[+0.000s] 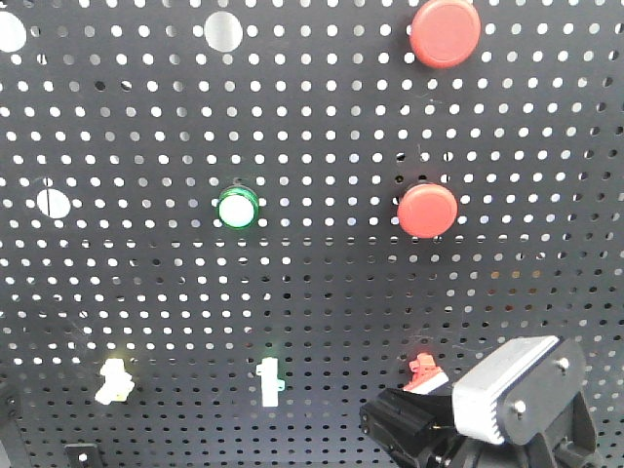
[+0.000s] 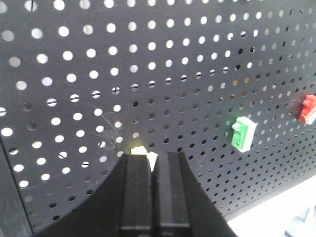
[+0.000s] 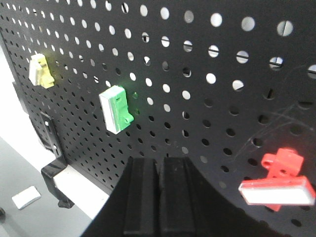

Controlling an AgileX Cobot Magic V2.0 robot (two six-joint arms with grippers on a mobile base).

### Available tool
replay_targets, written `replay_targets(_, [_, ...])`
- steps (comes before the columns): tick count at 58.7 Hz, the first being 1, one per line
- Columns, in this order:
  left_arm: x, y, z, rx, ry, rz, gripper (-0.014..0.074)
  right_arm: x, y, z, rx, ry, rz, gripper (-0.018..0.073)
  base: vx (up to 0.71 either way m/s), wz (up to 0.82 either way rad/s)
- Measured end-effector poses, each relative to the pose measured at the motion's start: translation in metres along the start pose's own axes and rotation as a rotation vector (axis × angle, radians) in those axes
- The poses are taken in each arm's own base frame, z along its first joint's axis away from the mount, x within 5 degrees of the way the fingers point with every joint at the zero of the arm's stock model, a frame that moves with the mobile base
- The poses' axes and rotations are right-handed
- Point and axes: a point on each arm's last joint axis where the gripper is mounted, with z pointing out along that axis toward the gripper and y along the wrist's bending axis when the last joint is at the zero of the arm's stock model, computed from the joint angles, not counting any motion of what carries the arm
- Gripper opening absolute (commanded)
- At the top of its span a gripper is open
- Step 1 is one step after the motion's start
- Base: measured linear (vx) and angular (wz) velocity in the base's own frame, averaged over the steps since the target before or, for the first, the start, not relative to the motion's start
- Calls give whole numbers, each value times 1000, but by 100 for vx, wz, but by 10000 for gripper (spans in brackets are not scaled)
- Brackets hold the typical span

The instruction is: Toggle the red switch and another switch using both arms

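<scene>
Mounting on matte black pegboard [image 1: 312,292]: red switch [image 1: 423,371], blocky plastic, low right; pale yellow switch [image 1: 114,380] low left. Left gripper [image 2: 154,170] clenched at yellow switch, wrist view only. Right gripper [image 3: 159,170] clenched, left of red switch.

Below the red switch [image 1: 422,371], the right gripper [image 1: 414,421] is a black, blocky body carrying a light grey ribbed plate with small dark screws. Each wrist view shows two flat matte black fingers [image 3: 143,197] rising from a curved black housing.

left pincer [image 2: 154,168] closed, right pincer [image 3: 159,170] closed
</scene>
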Motion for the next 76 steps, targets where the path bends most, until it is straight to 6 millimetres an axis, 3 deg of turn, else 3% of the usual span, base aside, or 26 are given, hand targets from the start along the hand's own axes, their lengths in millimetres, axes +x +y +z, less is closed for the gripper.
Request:
replay_targets(23, [1, 0, -1, 0, -2, 0, 2, 0, 0, 0, 0, 1, 0, -6, 0, 0])
replay_targets(33, [11, 7, -16, -77, -61, 89, 2, 0, 0, 0, 0, 1, 0, -6, 0, 0])
replay_targets(49, [77, 23, -52, -328, -154, 9, 2, 0, 0, 0, 0, 1, 0, -6, 0, 0])
replay_targets(61, [137, 22, -61, -390, -134, -5, 2, 0, 0, 0, 0, 1, 0, -6, 0, 0])
replay_targets(76, [146, 22, -62, -393, -101, -7, 2, 0, 0, 0, 0, 2, 0, -6, 0, 0])
